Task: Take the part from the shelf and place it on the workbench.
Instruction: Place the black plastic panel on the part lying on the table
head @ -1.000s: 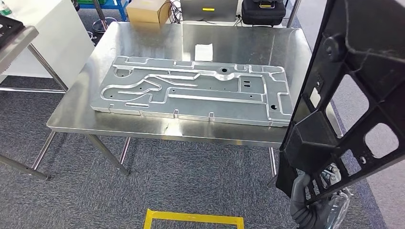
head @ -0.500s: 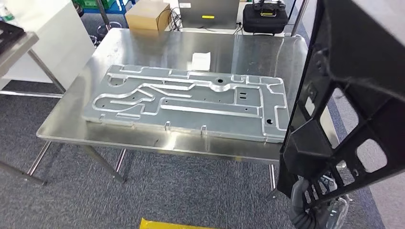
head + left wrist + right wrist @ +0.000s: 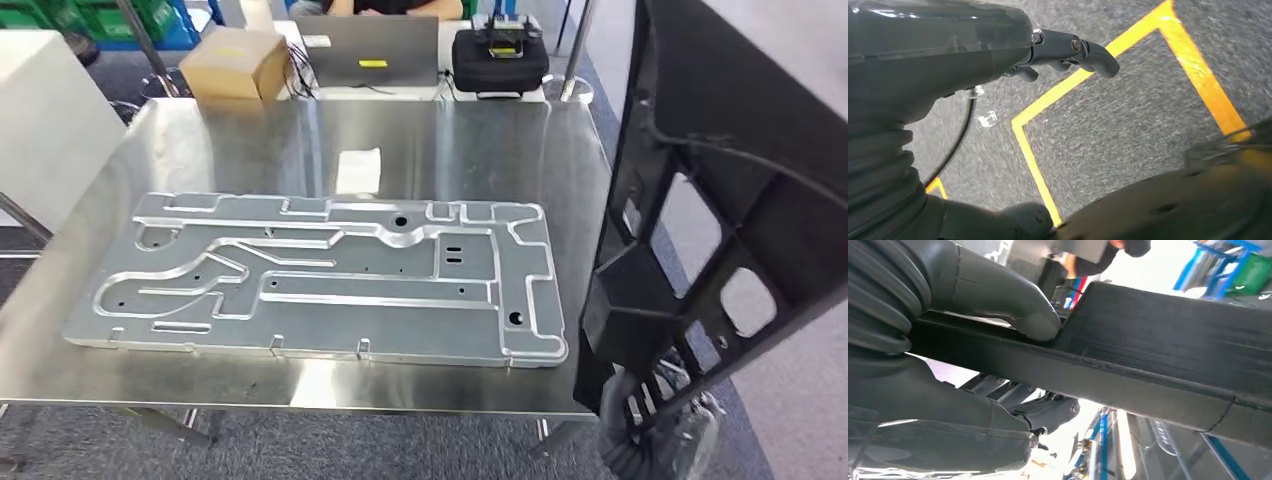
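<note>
A large black ribbed part (image 3: 720,180) with open cut-outs stands upright along the right side of the head view, beside the right edge of the steel workbench (image 3: 450,140). My right hand (image 3: 650,440) grips its lower end from below. In the right wrist view my right hand (image 3: 963,300) clamps the part's black bar (image 3: 1158,355), thumb on one face and fingers on the other. My left hand (image 3: 948,55) hangs over the carpet with its fingers (image 3: 1083,50) apart and nothing in them.
A big stamped aluminium plate (image 3: 320,280) covers the front half of the workbench, with a white paper (image 3: 358,170) behind it. A cardboard box (image 3: 232,62), a laptop (image 3: 378,50) and a black case (image 3: 498,55) lie beyond. Yellow floor tape (image 3: 1193,70) marks the carpet.
The camera has moved closer to the workbench, so the bench and plate now sit lower and larger in the picture. The black part stays in my right hand.
</note>
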You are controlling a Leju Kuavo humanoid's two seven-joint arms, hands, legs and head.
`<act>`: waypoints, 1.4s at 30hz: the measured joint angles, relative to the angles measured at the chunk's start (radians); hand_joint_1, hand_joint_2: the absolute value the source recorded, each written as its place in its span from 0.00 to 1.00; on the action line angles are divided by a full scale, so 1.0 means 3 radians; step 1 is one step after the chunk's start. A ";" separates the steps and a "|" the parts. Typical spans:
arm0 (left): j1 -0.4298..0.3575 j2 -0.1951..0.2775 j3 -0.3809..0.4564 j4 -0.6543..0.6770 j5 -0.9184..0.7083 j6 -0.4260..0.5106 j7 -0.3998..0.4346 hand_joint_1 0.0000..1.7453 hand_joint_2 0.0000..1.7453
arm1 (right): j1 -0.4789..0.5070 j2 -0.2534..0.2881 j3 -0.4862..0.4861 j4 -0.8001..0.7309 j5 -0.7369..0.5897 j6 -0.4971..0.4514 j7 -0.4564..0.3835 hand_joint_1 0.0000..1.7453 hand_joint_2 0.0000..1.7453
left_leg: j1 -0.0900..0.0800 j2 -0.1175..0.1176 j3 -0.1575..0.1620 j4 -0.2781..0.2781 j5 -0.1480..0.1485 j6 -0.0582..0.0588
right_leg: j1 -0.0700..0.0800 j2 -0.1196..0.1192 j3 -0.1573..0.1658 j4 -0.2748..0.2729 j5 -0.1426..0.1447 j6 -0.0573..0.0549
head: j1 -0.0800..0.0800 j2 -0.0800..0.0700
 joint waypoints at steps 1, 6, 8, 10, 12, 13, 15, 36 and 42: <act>-0.0005 -0.0004 0.0003 -0.0001 -0.0001 0.0007 0.0003 0.00 1.00 | -0.0001 -0.0001 0.0001 0.0007 0.0005 -0.0001 0.0009 1.00 1.00 | -0.0029 -0.0010 0.0024 -0.0024 0.0087 0.0006 | -0.0001 0.0020 0.0053 0.0000 -0.0053 0.0023 | 0.0010 0.0000; -0.0100 -0.0028 0.0026 -0.0005 -0.0002 0.0064 0.0002 0.00 1.00 | -0.0004 -0.0002 0.0002 0.0009 0.0036 -0.0003 0.0036 1.00 1.00 | -0.0004 -0.0005 0.0158 -0.0039 -0.0082 0.0059 | -0.0038 -0.0075 -0.0084 0.0425 -0.0348 0.0126 | -0.0019 0.0000; -0.0107 -0.0033 0.0035 -0.0006 0.0000 0.0069 0.0000 0.00 1.00 | 0.0010 -0.0001 0.0002 0.0016 0.0044 -0.0003 0.0037 1.00 1.00 | 0.0016 -0.0003 0.0208 -0.0049 -0.0140 0.0054 | -0.0060 -0.0094 -0.0464 0.0923 -0.0451 0.0175 | -0.0021 0.0000; -0.0093 -0.0041 0.0039 -0.0006 0.0000 0.0068 -0.0002 0.00 1.00 | 0.0035 -0.0002 0.0002 0.0029 0.0065 -0.0003 0.0045 1.00 1.00 | 0.0032 -0.0001 0.0276 -0.0048 -0.0201 0.0033 | -0.0079 -0.0098 -0.0700 0.1043 -0.0291 0.0202 | -0.0021 0.0000; -0.0080 -0.0046 0.0047 -0.0006 -0.0004 0.0068 -0.0008 0.00 1.00 | 0.0048 -0.0002 0.0002 0.0039 0.0148 0.0001 0.0106 1.00 1.00 | 0.0044 -0.0001 0.0359 -0.0047 -0.0259 0.0012 | -0.0086 -0.0107 -0.0712 0.0701 0.0098 0.0206 | -0.0019 0.0000; -0.0074 -0.0048 0.0052 -0.0004 -0.0011 0.0066 -0.0012 0.00 1.00 | 0.0048 -0.0004 0.0002 0.0050 0.0255 0.0011 0.0189 1.00 1.00 | 0.0042 -0.0004 0.0391 -0.0041 -0.0285 -0.0002 | -0.0082 -0.0110 -0.0683 0.0502 0.0252 0.0196 | -0.0019 0.0000; -0.0073 -0.0051 0.0061 -0.0002 -0.0036 0.0054 -0.0022 0.00 1.00 | 0.0027 -0.0020 -0.0003 0.0098 0.0646 0.0096 0.0483 1.00 1.00 | 0.0039 -0.0008 0.0411 -0.0033 -0.0321 -0.0033 | -0.0072 -0.0110 -0.0633 0.0249 0.0367 0.0147 | -0.0026 0.0000; -0.0144 -0.0016 0.0012 -0.0001 -0.0493 -0.0088 -0.0038 0.00 1.00 | -0.2257 -0.0165 0.0499 0.2906 0.2763 0.1358 0.1936 1.00 1.00 | 0.0056 0.0030 0.0527 -0.0073 -0.0361 -0.0085 | -0.0047 -0.0072 -0.0507 0.0156 0.0325 0.0061 | -0.0044 0.0000; -0.0147 -0.0008 0.0005 -0.0001 -0.0529 -0.0119 -0.0034 0.00 1.00 | -0.2550 -0.0094 0.0594 0.3285 0.2786 0.1369 0.1992 1.00 1.00 | 0.0055 0.0038 0.0536 -0.0074 -0.0363 -0.0084 | -0.0047 -0.0064 -0.0498 0.0146 0.0330 0.0064 | -0.0044 0.0000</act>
